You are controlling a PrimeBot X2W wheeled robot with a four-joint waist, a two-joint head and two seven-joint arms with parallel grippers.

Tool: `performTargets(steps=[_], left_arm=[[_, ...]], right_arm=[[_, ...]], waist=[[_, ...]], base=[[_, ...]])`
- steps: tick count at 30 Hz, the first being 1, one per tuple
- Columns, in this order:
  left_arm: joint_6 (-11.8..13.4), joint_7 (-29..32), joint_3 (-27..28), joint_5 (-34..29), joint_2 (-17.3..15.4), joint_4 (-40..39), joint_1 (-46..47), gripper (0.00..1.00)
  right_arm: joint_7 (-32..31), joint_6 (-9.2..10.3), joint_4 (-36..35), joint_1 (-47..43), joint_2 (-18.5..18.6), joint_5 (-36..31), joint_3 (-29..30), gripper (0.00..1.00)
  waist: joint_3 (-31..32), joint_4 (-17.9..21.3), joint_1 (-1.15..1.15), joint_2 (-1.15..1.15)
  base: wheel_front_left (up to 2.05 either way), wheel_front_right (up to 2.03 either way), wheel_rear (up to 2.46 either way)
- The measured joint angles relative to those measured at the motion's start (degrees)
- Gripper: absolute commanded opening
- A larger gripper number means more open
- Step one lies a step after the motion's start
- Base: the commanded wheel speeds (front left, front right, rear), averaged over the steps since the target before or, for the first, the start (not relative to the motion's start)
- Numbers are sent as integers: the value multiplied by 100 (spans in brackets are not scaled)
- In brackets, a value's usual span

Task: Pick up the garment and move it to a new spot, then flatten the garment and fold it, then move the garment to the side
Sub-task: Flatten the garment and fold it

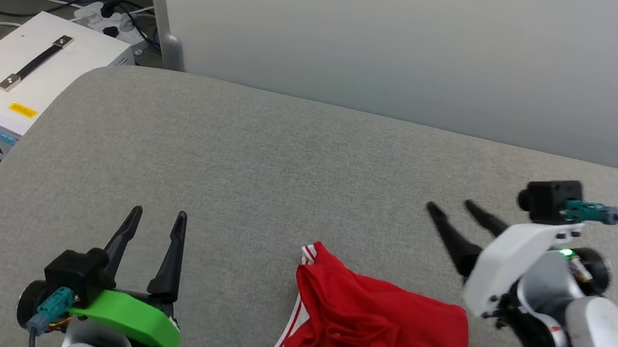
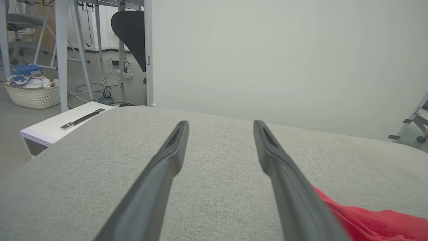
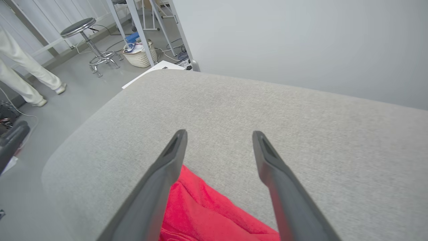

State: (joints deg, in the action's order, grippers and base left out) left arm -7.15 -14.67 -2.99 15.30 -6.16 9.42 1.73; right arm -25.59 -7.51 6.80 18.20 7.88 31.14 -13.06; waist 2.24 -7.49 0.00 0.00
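Observation:
The garment (image 1: 377, 334), a red jersey with white striped trim, lies bunched on the grey table (image 1: 263, 155) near the front edge, right of centre. My right gripper (image 1: 452, 209) hovers above and to the right of it, open, fingers pointing up-left with nothing between them. In the right wrist view the garment (image 3: 207, 211) shows below my open right gripper (image 3: 219, 135). My left gripper (image 1: 158, 216) stands open at the lower left, well clear of the cloth. In the left wrist view my left gripper (image 2: 220, 125) is open over bare table, with the garment's edge (image 2: 371, 217) at the lower right.
A white box with a black handle (image 1: 27, 73) sits on the floor left of the table, with cables and a power strip (image 1: 107, 18) behind it. A pale wall panel (image 1: 424, 44) rises behind the table. A person's legs (image 3: 23, 77), a stool (image 3: 90, 43) and a basket (image 3: 140, 55) stand far left.

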Motion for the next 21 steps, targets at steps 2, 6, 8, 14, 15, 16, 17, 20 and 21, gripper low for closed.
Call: performTargets(steps=[2, 6, 8, 14, 15, 16, 17, 20, 21], left_arm=[[0, 0, -43, 5, 20, -35, 11, 100], [-1, 0, -149, 75, 58, -136, 38, 100], [-1, 0, -188, 75, 63, -186, 45, 100], [-1, 0, -285, 75, 103, -353, 30, 100], [-1, 0, -285, 74, 111, -379, 19, 100], [-1, 0, -277, 74, 121, -409, -1, 100], [-1, 0, -267, 74, 129, -439, -24, 100], [-1, 0, -176, 69, 162, -549, -75, 100], [-1, 0, -136, 54, 175, -599, -93, 100]], right_arm=[[202, 0, -219, -21, 378, -348, 110, 100], [867, 0, -543, -434, 1067, -772, 414, 100], [1140, 0, -624, -661, 1195, -847, 543, 100], [2210, 0, -877, -1556, 1191, -975, 1262, 100], [2346, 0, -890, -1673, 1161, -996, 1329, 100], [2471, 0, -903, -1785, 1102, -1006, 1380, 100], [2586, 0, -917, -1882, 1034, -1015, 1410, 100], [2866, 0, -998, -2086, 869, -1126, 1408, 100], [2939, 0, -1007, -2120, 818, -1152, 1412, 100]], waist=[[-30, 56, 0, 0], [-123, 207, 0, 0], [-153, 246, 0, 0], [-271, 332, 0, 0], [-287, 344, 0, 0], [-303, 353, 0, 0], [-318, 361, 0, 0], [-342, 386, 0, 0], [-347, 392, 0, 0]], base=[[0, 0, 0], [0, 0, 0], [0, 0, 0], [0, 0, 0], [0, 0, 0], [0, 0, 0], [0, 0, 0], [0, 0, 0], [0, 0, 0]])
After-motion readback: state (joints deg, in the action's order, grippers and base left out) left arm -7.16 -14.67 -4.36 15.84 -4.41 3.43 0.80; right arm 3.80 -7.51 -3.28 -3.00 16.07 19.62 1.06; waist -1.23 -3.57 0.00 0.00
